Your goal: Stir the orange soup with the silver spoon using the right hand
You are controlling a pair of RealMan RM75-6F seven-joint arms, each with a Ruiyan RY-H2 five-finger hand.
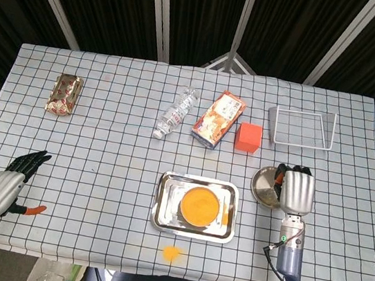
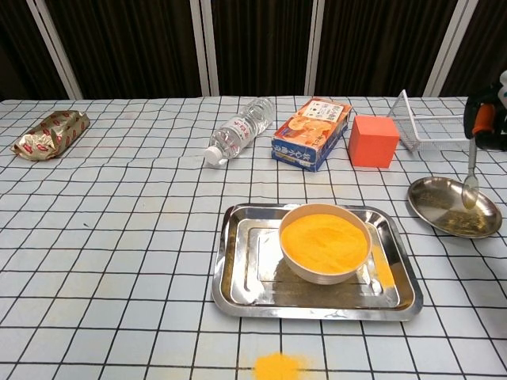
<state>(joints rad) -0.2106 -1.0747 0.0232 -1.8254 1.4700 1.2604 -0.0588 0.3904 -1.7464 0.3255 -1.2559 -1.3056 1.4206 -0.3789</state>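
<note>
The robot's right hand (image 1: 296, 189) hangs over the right side of the desk, its silver back turned upward and its dark fingers (image 1: 283, 173) curled around a spoon (image 2: 470, 176), its forearm running back toward the near edge. At the near left corner, the left hand (image 1: 7, 183) rests low with its black fingers (image 1: 32, 160) spread apart, holding nothing.
</note>
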